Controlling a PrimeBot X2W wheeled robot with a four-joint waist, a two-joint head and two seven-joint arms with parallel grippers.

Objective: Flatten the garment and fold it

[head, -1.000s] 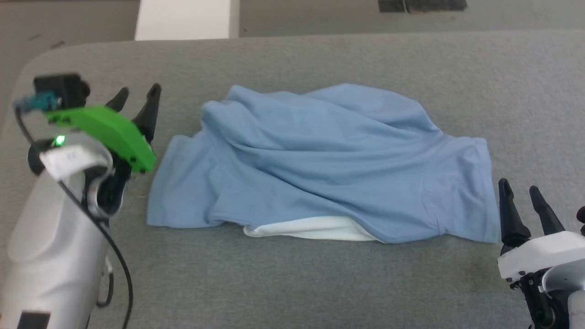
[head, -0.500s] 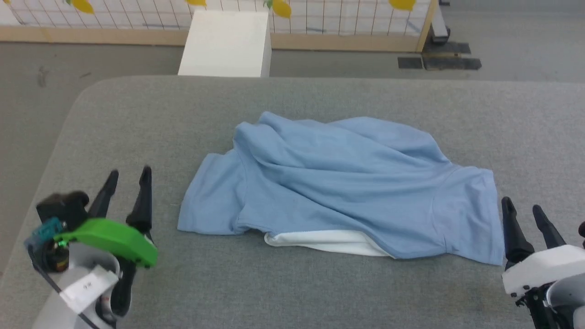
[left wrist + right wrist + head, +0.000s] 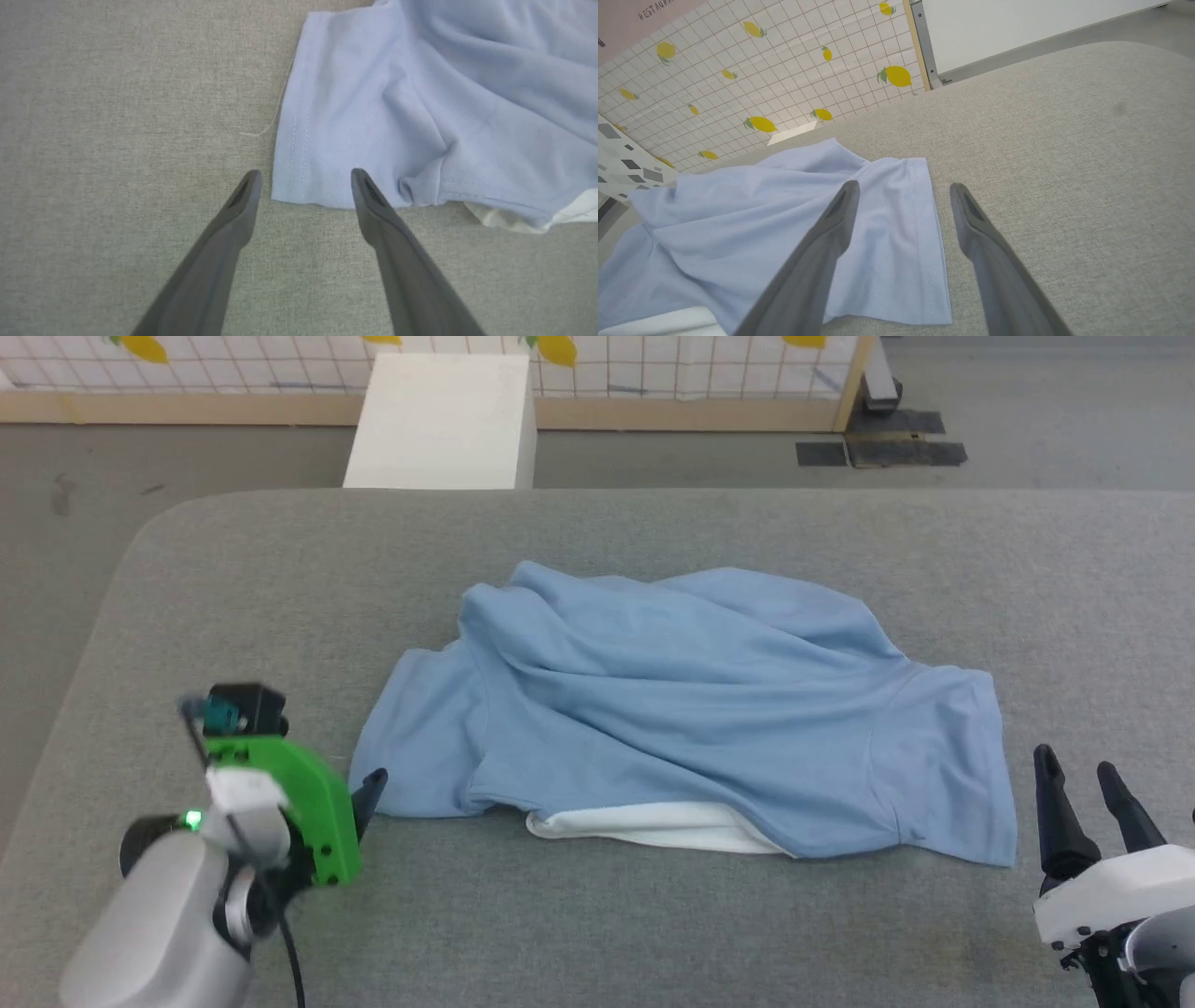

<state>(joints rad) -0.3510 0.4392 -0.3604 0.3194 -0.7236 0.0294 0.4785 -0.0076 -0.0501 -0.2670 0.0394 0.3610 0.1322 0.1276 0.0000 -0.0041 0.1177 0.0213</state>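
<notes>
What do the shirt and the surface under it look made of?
Shirt: probably a cotton pique knit, matte; fine pebbled texture and a stitched hem show up close. Tabletop: grey felt-like fabric covering, matte, with a flecked, slightly fuzzy weave.

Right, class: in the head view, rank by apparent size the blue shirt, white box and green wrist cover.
Largest: light blue cloth polo shirt.
Then the white rectangular box.
Smallest: green plastic wrist cover, despite sitting nearest the camera.
</notes>
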